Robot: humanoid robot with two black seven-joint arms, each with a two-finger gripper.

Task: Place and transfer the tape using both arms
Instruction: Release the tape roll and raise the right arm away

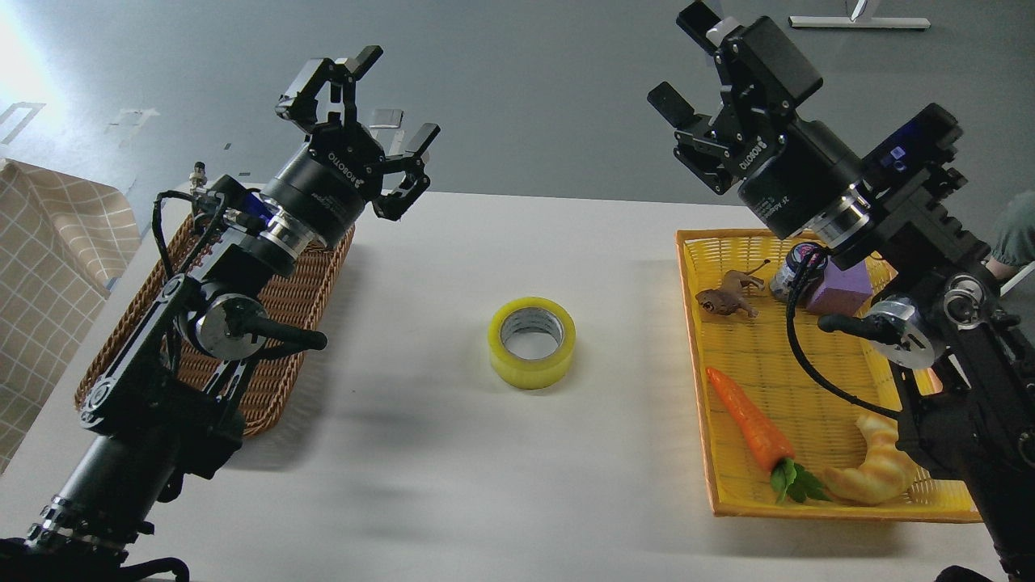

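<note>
The wide roll of translucent yellow packing tape with a grey-white cardboard core (pixel 531 342) sits on the bare white table (pixel 453 485), about midway between the two baskets, touching neither. My read: it is staged in the middle so either arm can get to it for the handover.

Left black two-finger gripper (pixel 360 121): fingers spread, nothing in it, raised above the far end of the brown woven wicker basket (pixel 275 388). Right black two-finger gripper (pixel 699 85): also spread and empty, raised above the far end of the yellow plastic mesh basket (pixel 808 404). Both well apart from the tape. Looks like a ready pose, no grasp started.

Tape orientation: lying flat on one face, core hole opening upward, so the roll axis is roughly vertical. No real long axis in plan; it's round, so approach heading matters little. I judge a top-down pinch across the wall, one finger in the core and the other outside, as the obvious option.

Yellow basket holds an orange toy carrot (pixel 748 420), a pale croissant (pixel 877 469), a brown animal figure (pixel 728 295), a purple block (pixel 845 291) and a small jar (pixel 796 267), partly hidden by my right arm. Not task items.
</note>
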